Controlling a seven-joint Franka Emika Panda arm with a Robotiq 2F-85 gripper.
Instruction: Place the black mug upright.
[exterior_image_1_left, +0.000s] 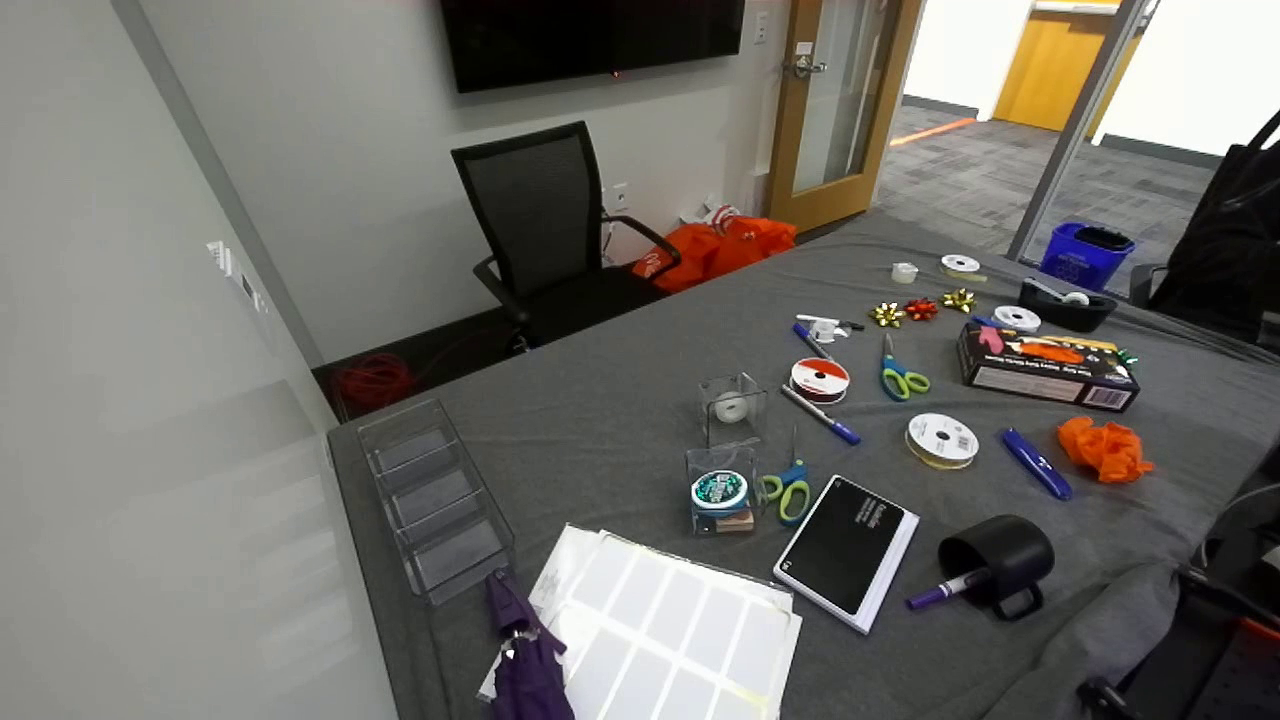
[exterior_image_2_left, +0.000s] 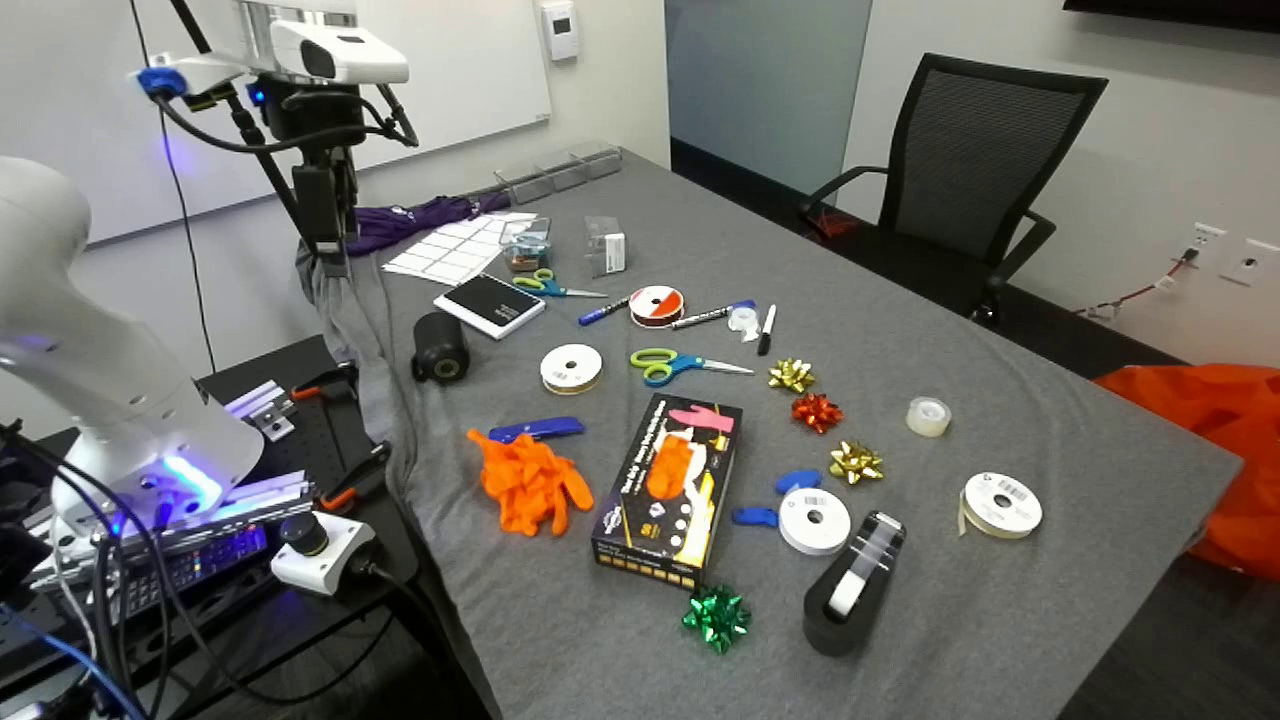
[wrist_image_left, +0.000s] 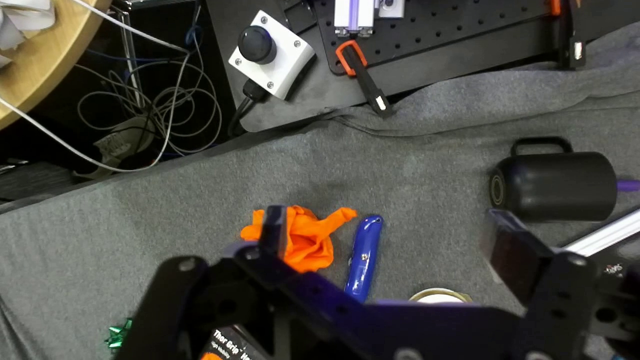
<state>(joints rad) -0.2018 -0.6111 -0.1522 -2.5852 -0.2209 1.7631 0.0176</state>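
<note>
The black mug (exterior_image_1_left: 1010, 548) lies on its side on the grey cloth, with its open mouth towards the notebook and a purple marker (exterior_image_1_left: 945, 590) sticking out. In an exterior view the mug (exterior_image_2_left: 440, 350) shows its round base. In the wrist view the mug (wrist_image_left: 562, 187) lies above and beyond the right fingertip, its base facing left and its handle towards the table edge. My gripper (wrist_image_left: 389, 230) is wide open with nothing between its fingers. In an exterior view the gripper (exterior_image_2_left: 332, 262) hangs above the table, apart from the mug.
A black notebook (exterior_image_1_left: 848, 545) lies close to the mug's mouth. A white ribbon spool (exterior_image_2_left: 571, 369), a blue knife (wrist_image_left: 364, 257) and an orange glove (wrist_image_left: 305, 240) lie nearby. A glove box (exterior_image_2_left: 670, 490), scissors (exterior_image_2_left: 690, 365) and a clear divided tray (exterior_image_1_left: 435, 495) are farther off.
</note>
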